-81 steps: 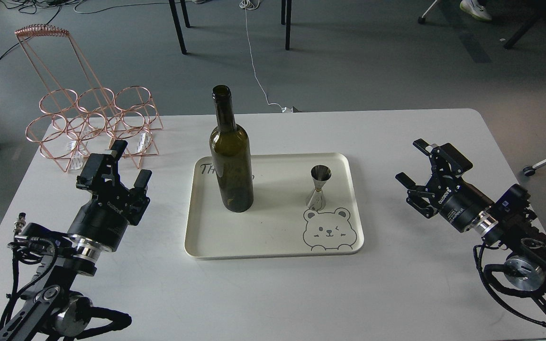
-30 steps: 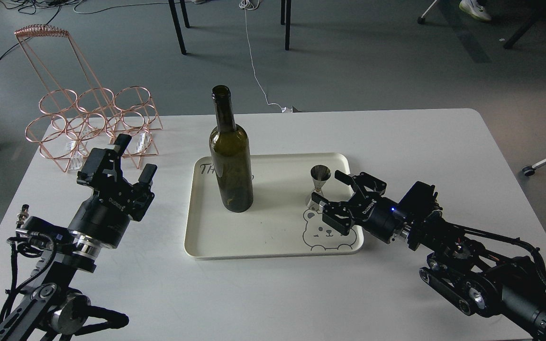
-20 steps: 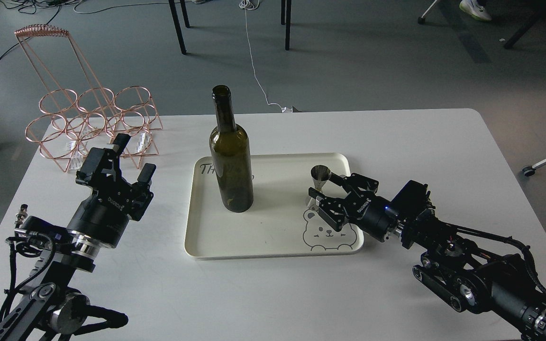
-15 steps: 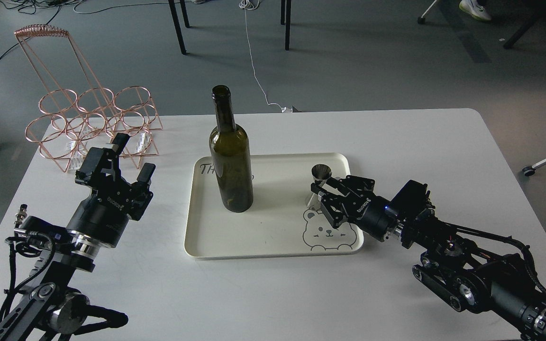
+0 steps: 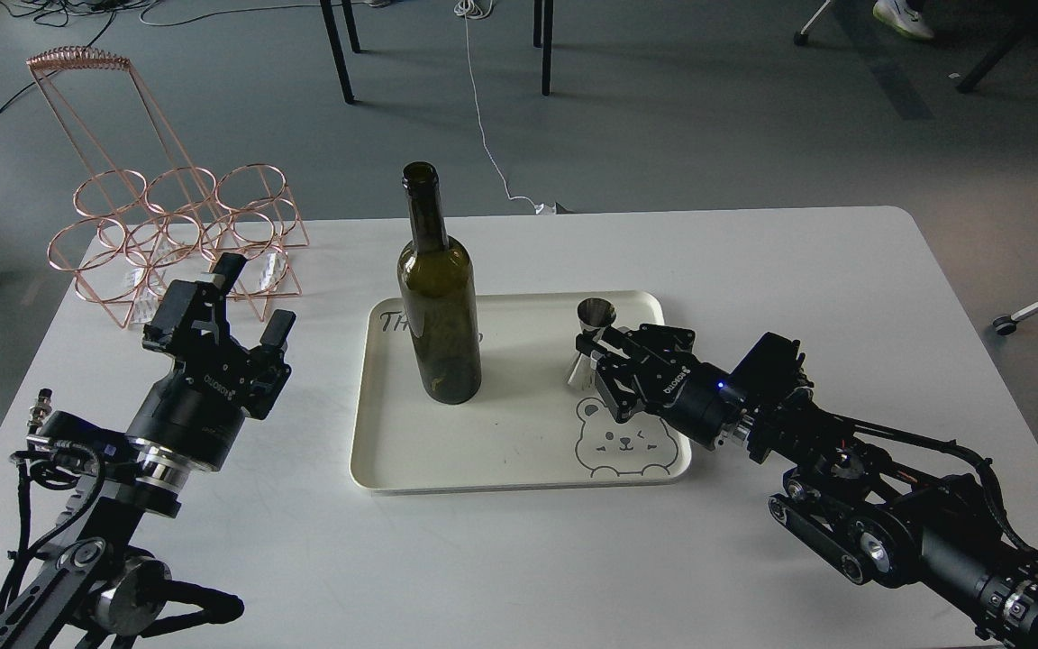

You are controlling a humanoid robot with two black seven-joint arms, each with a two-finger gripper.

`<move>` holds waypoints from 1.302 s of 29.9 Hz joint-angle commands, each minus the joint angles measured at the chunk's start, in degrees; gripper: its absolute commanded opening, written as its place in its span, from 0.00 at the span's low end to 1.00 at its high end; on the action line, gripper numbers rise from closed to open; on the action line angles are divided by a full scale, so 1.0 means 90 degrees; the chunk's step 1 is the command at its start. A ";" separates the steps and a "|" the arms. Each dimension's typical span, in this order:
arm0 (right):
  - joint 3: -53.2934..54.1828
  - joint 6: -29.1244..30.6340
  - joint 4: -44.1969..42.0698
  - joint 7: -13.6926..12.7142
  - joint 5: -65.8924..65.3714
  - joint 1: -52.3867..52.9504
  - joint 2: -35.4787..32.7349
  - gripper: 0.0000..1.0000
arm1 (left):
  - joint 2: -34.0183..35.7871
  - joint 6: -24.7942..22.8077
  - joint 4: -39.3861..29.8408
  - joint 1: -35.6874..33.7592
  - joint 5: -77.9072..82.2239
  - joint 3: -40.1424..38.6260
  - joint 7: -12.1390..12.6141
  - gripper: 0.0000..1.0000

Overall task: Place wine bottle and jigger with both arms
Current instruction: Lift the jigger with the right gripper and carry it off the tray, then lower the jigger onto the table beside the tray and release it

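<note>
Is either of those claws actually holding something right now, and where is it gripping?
The right gripper is shut on the jigger, pinching its narrow waist. The left gripper is open and holds nothing; the wine bottle stands untouched on the tray.

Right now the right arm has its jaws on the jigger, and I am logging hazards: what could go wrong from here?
1. The right gripper pinches the jigger at its narrow waist; the slick steel may slip or tilt when lifted.
2. The wine bottle stands upright on the same cream tray; a leftward swing could topple it.
3. The left gripper hangs open beside the copper wire rack, which it could snag.
</note>
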 commanded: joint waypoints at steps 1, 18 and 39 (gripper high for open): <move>0.0491 0.0000 0.0039 0.0000 0.0000 0.0038 -0.0068 0.24 | 0.0000 0.0000 0.0000 0.0000 0.0000 -0.0001 0.0001 0.98; 0.1860 0.0000 -0.0040 0.0000 0.0000 -0.0869 -0.1874 0.24 | -0.0039 0.0000 0.0000 -0.0009 0.0000 0.0008 -0.0009 0.98; 0.1830 0.0000 -0.0381 0.0000 0.0000 -0.1348 -0.1865 0.27 | -0.0049 0.0000 -0.0039 -0.0019 0.0000 0.0008 0.0001 0.98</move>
